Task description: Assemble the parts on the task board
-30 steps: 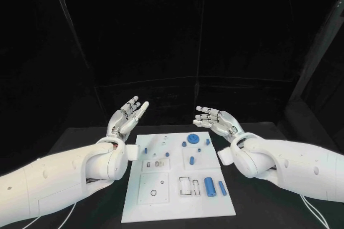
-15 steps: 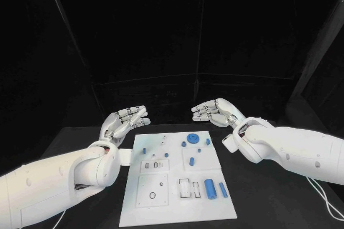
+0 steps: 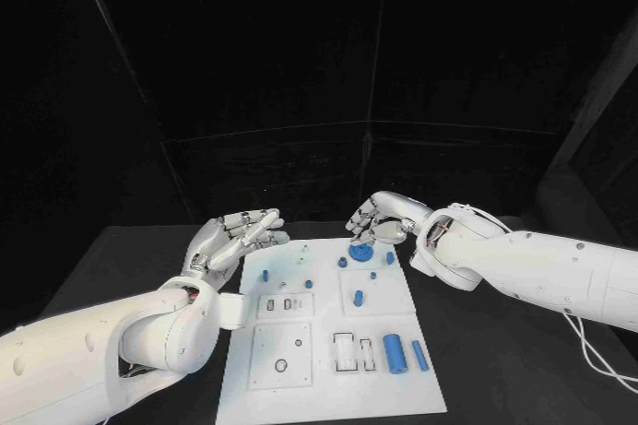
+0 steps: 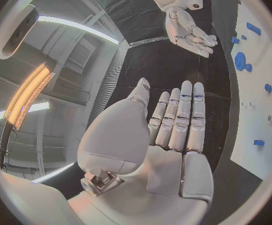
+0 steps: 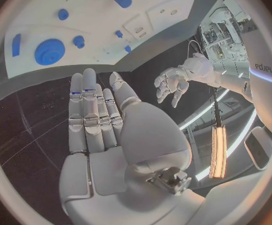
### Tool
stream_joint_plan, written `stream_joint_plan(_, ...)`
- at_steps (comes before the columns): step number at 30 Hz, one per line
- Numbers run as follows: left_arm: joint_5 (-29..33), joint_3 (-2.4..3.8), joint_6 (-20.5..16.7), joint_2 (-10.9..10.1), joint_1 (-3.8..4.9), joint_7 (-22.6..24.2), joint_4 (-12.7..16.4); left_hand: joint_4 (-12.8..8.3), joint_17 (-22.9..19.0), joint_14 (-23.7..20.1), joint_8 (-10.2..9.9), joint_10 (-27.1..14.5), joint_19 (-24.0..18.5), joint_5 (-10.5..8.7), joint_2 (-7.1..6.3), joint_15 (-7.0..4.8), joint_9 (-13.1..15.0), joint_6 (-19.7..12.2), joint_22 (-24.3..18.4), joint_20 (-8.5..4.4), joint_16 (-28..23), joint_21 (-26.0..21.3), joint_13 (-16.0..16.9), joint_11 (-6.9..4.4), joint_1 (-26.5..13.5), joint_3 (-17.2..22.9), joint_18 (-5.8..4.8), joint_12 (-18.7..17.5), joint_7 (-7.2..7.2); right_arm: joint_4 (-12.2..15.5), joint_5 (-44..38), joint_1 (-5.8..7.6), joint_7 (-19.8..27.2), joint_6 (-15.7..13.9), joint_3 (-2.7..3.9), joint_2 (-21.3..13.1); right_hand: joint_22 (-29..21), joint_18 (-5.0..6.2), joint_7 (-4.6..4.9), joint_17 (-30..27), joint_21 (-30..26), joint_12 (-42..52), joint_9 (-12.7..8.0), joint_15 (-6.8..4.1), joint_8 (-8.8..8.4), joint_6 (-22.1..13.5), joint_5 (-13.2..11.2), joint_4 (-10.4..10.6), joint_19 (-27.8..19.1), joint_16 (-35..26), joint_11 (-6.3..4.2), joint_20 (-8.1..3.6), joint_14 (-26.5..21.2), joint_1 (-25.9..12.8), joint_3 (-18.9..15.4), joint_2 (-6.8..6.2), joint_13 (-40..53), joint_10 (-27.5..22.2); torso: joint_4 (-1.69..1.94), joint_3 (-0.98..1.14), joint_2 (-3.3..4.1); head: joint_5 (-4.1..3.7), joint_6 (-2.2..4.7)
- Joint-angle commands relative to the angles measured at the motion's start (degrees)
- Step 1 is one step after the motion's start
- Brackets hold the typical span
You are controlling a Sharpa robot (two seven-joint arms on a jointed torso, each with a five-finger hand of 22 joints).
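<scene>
Right hand [image 3: 382, 217] comes down part open and empty over the far edge of the task board [image 3: 319, 383], the round blue gear [image 3: 360, 253] just nearer beneath it. Left hand [image 3: 237, 237], fingers together and empty, stands left of the board, farther off

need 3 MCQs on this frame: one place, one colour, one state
1. Where is the right hand?
A. over the task board's far edge
B. over its near edge
C. off the table

2. What colour is the round gear part?
A. red
B. blue
C. green

3. What does the left hand hold?
A. the long cylinder
B. the gear
C. nothing

Answers: 1 A, the head view shows it above the far end of the task board. 2 B, it is blue in the head view and the right wrist view. 3 C, the left wrist view shows the fingers straight and an empty palm.
</scene>
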Motion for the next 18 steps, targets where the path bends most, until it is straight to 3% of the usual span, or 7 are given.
stream_joint_plan(1,-0.4,0.07,1.5,0.2,0.23,1.6,0.6,-0.3,0.1,0.4,-0.3,0.6,0.4,-0.11,0.33,0.1,-0.1,0.5,-0.1,-0.03,-0.3,-0.3,0.0,-0.03,-0.1,-0.1,0.79,-0.2,0.05,-0.8,-10.1,0.28,-5.5,4.5,0.13,0.9,1.3,0.72,-0.15,1.5,2.5,-0.1,-0.1,-0.68,-0.65,0.1,-0.3,0.0,1.6,1.9,-0.33,-0.6,2.7,0.2,0.5,-0.64,0.1,1.0,0.32,-0.1,1.62,-0.25,0.48)
stream_joint_plan(9,-0.4,0.07,1.8,0.6,0.36,1.5,0.7,-0.3,0.0,0.4,-0.5,0.7,0.4,-0.14,0.34,0.15,-0.1,0.5,-0.2,-0.01,-0.6,-0.5,0.0,0.02,-0.2,-0.3,0.77,-0.5,0.1,-2.4,-15.5,0.46,-7.1,7.6,0.19,2.6,5.2,0.61,-0.36,7.5,9.4,-0.3,0.0,-1.36,-0.93,0.3,-0.4,0.1,3.6,9.3,-0.55,-2.07,6.5,-0.4,1.2,-1.05,0.1,0.3,0.99,-0.2,2.6,-0.63,0.58)
stream_joint_plan(18,-0.4,0.07,2.0,0.7,0.39,1.4,0.8,-0.4,0.0,0.4,-0.7,0.7,0.4,-0.14,0.34,0.19,-0.1,0.5,-0.4,0.01,-0.8,-0.7,0.0,0.07,-0.4,-0.4,0.76,-0.7,0.15,-3.1,-18.3,0.49,-8.1,9.0,0.21,4.0,7.6,0.6,-0.2,13.4,13.5,-0.2,0.0,-1.21,-0.93,-0.8,-1.0,0.1,3.5,16.7,-0.33,-1.7,6.0,-1.7,1.4,-1.49,0.1,-1.6,0.92,-0.29,3.17,-0.63,0.71)
